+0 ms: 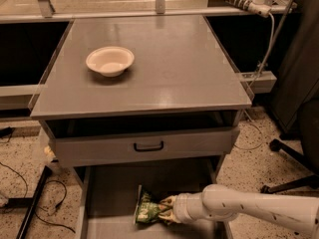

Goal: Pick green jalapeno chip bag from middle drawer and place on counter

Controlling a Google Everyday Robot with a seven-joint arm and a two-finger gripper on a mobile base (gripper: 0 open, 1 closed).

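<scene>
A: Whereabouts, the green jalapeno chip bag (147, 210)?

B: Down in the middle drawer (109, 193), near the front of the floor, a little right of centre. Tipped up on edge, not lying flat.

A: And the gripper (167, 210)?

B: Low in the same drawer, reaching in from the right on the white arm (249, 213). Apparently pinched together on the right end of the bag, with the film bunched up there.

A: Heavy to lift?

B: Hardly, judging by the look. Mostly air and chips: light, soft, crinkly. Shiny film, so probably slippery. Fragile inside as well; squeeze hard and crush the lot.

A: Best place to hold, then?

B: At an end seam or a gathered fold, much as now, and not across the puffed belly. Firm enough to stop a slip, no firmer.

A: Anything to mind going up?

B: The drawer front (148, 146) with the black handle, directly above. Likely to catch a limp, dangling bag. Better to draw outward first, then raise.

A: And setting down?

B: Anywhere on the bare grey of the counter (164, 68), apart from the white bowl (109, 60) at the left. No need for upright; bound to flop either way.
</scene>
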